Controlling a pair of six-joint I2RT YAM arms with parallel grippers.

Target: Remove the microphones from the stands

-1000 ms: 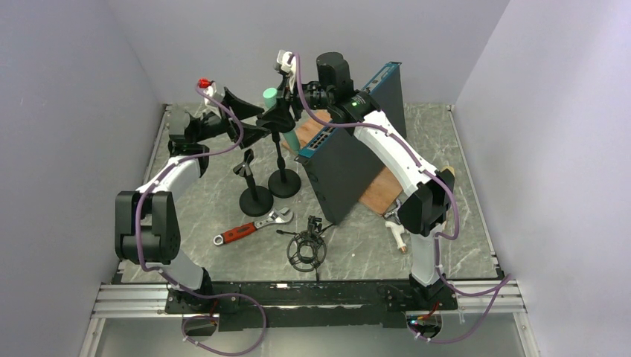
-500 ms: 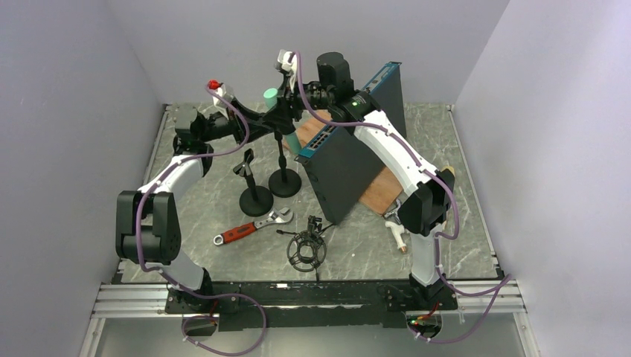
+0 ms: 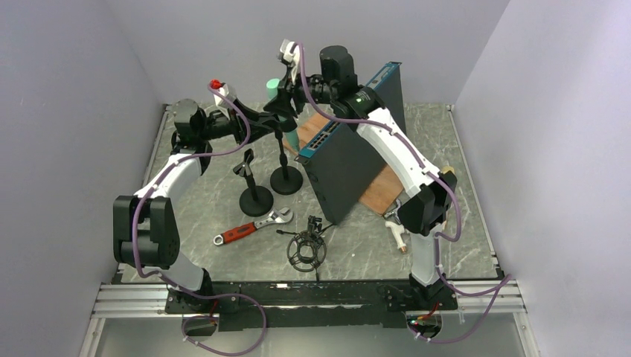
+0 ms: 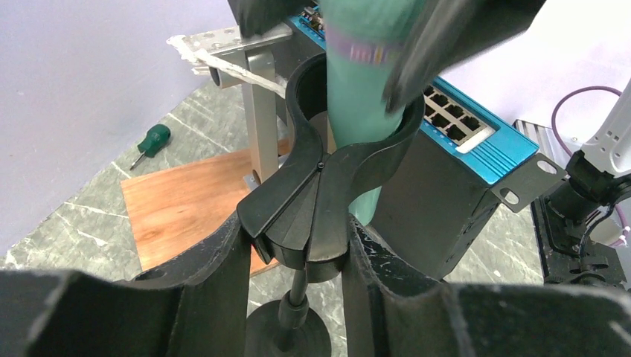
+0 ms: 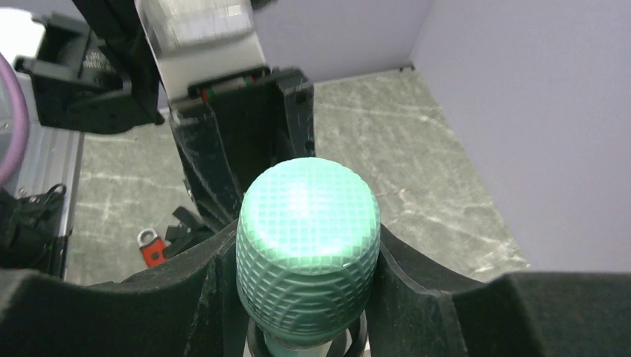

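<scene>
The teal microphone (image 4: 363, 89) stands upright in the ring of the stand's black clip (image 4: 316, 197). Its mesh head (image 5: 306, 230) fills the right wrist view. My right gripper (image 5: 306, 279) is shut on the microphone just below the head, high over the back of the table (image 3: 285, 95). My left gripper (image 4: 298, 236) is shut on the clip's stem, one finger (image 4: 223, 268) on each side. From above, the left gripper (image 3: 266, 123) reaches in from the left. The stand's pole drops to a round base (image 3: 285, 181).
A second black stand (image 3: 255, 199) with a bare clip is just left of the first. A blue network switch (image 3: 350, 160) leans on a wooden board (image 3: 379, 192) to the right. A red-handled wrench (image 3: 251, 226) and a shock mount (image 3: 306, 250) lie nearer. A green screwdriver (image 4: 152, 140) lies far back.
My left gripper came in from the left with wide jaws and shut on the stand's clip. My right gripper and the microphone have risen a little.
</scene>
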